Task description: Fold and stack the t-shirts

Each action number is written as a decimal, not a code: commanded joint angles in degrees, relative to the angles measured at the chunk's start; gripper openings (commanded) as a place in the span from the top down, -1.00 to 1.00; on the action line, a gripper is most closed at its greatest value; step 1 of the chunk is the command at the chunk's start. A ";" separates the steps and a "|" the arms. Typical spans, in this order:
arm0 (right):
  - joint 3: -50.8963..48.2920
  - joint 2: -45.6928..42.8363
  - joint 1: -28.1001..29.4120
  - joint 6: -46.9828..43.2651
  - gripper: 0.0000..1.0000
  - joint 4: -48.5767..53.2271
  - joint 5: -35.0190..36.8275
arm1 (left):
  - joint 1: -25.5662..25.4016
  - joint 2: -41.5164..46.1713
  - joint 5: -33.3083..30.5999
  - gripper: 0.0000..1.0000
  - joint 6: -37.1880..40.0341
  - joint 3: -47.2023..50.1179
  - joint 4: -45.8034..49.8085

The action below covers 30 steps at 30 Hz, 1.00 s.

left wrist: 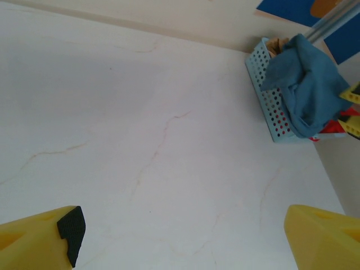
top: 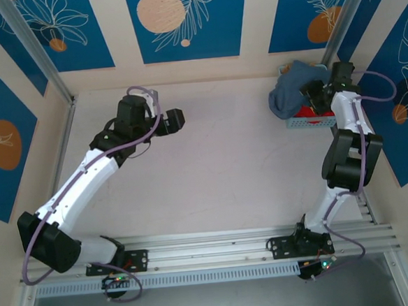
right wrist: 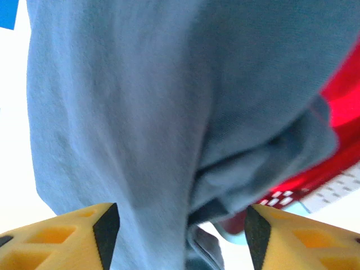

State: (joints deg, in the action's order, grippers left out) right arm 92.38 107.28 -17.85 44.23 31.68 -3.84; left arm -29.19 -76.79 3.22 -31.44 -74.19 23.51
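Yellow fingers [right wrist: 62, 236] of the right gripper [right wrist: 177, 239] sit at the bottom edge of the right wrist view. They stand apart on either side of a hanging fold of the slate-blue t-shirt [right wrist: 140, 112]. I cannot tell whether the pads press the cloth. Behind the fold, at the right edge of the frame, shows the red t-shirt [right wrist: 343, 107].

In the left wrist view the left gripper [left wrist: 185, 239] has its fingers spread wide into the two bottom corners. Nothing lies between them but the bare pale table [left wrist: 140, 112]. Farther off, in the upper right of that frame, stands the light-blue mesh basket [left wrist: 270, 107]. The blue shirt is heaped over its rim, and a bit of beige cloth [left wrist: 275, 44] peeps out at its far end.

From above, the basket sits in the upper right of the table, with the right arm reaching into it. The left arm reaches toward the upper middle, well apart from the basket.
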 commanded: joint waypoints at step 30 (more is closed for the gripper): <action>40.02 -8.55 32.56 -1.60 1.00 2.48 -1.96 | -0.96 4.61 -22.66 -0.27 -2.70 -11.38 22.55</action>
State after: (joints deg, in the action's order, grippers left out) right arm 132.68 95.55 12.27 42.00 30.96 -5.45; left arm -30.02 -73.80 -14.57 -32.77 -83.15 41.58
